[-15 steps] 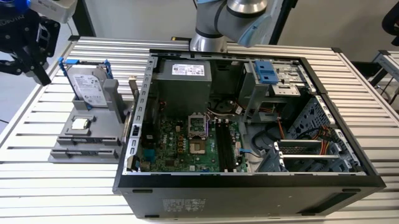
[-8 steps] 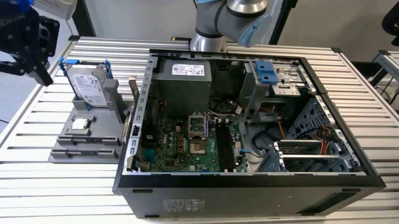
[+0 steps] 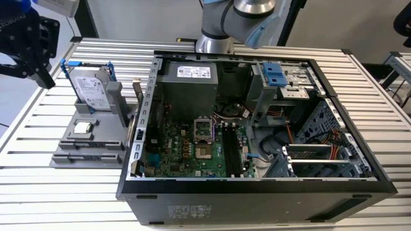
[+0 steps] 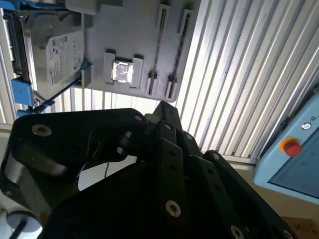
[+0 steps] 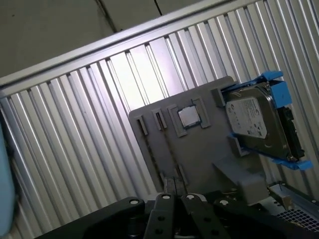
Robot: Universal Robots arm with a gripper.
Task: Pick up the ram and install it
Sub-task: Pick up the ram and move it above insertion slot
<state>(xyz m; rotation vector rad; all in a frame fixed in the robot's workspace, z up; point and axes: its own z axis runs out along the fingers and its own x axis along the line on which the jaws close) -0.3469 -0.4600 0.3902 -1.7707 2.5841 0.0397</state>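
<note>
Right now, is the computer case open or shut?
Open. In the exterior view the computer case has no cover on top, and its motherboard and black memory slots lie exposed.

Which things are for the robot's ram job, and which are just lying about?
For the job: hand, black memory slots, open computer case.
Just lying about: hard drive with blue rails and small square chip on the grey holder; red button.

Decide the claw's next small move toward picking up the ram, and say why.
Probably a short, straight descent toward the grey holder. In both wrist views the claw hangs clear of the holder, aimed at a thin dark stick standing on edge in it, likely the ram.
</note>
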